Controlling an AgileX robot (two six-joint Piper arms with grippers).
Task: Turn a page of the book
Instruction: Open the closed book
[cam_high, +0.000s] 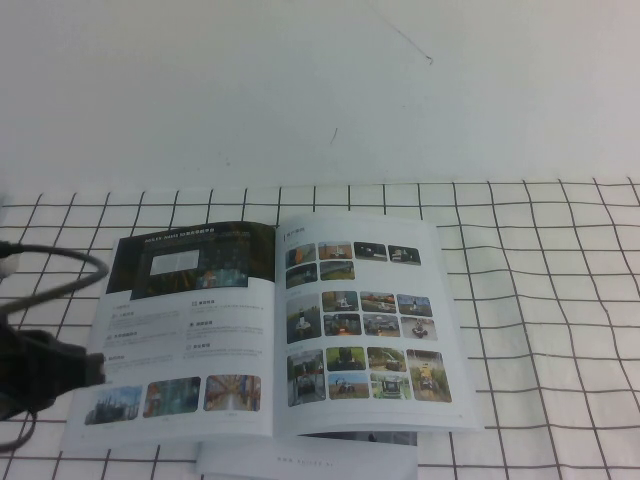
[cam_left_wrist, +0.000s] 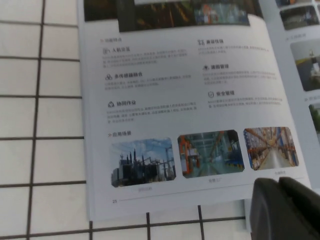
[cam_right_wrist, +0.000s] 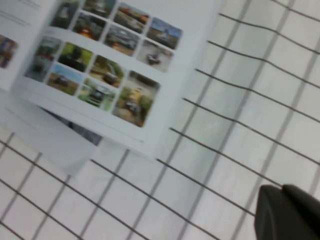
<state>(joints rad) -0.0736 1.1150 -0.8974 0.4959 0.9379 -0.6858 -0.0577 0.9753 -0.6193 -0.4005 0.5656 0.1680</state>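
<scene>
The book (cam_high: 275, 325) lies open and flat at table centre, spine running near-to-far; the page (cam_high: 365, 320) forms its right half. The right gripper (cam_right_wrist: 287, 215) hovers off the page's near-right corner and is nearer it, while the left gripper (cam_left_wrist: 285, 207) sits at the book's near-left edge. Both grippers are closed.

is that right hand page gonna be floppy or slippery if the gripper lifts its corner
Probably floppy: the page is one thin sheet lying flat in the book. Its sheen suggests slippery. The left gripper is near the book's left page; the right gripper is over bare cloth.
</scene>
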